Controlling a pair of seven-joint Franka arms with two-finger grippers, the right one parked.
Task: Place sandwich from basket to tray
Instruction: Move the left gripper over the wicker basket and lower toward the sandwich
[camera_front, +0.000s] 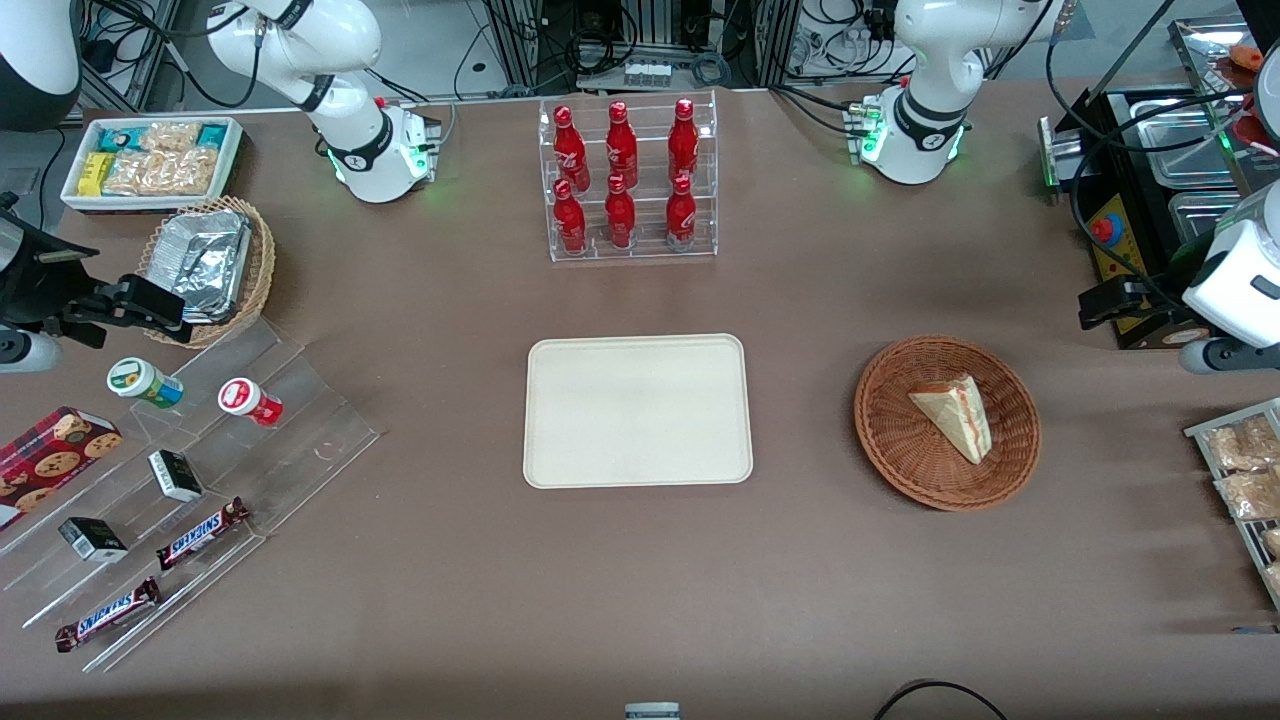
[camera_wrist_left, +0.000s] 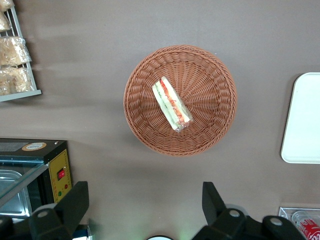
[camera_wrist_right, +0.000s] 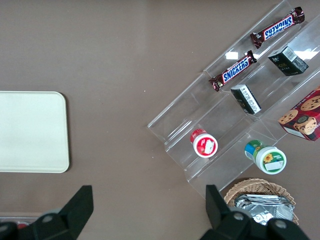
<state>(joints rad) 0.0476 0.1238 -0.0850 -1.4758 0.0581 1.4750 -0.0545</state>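
A matte brown table (camera_front: 700, 600) spreads beneath me, with cable-strung racks of lab gear along its edge farthest from the front camera. Toward the parked arm's end, clear acrylic steps (camera_front: 200, 470) hold two brown candy bars (camera_front: 200, 533) printed SNICKERS, a red box of chocolate-chip cookies (camera_front: 50, 455) and two small lidded cups. Mid-table, a clear rack of red bottles (camera_front: 627, 180) stands farther from the camera than the flat cream-beige rectangular tray (camera_front: 638, 411), which is bare. Toward my end, well apart from the tray, the pale triangular sandwich wedge (camera_front: 955, 415) lies in the round reddish-brown wicker basket (camera_front: 890, 440), its red and green filling showing. My black two-finger pincer (camera_wrist_left: 145, 210) hangs high above the table just beside the basket, fingers spread apart, holding nothing.
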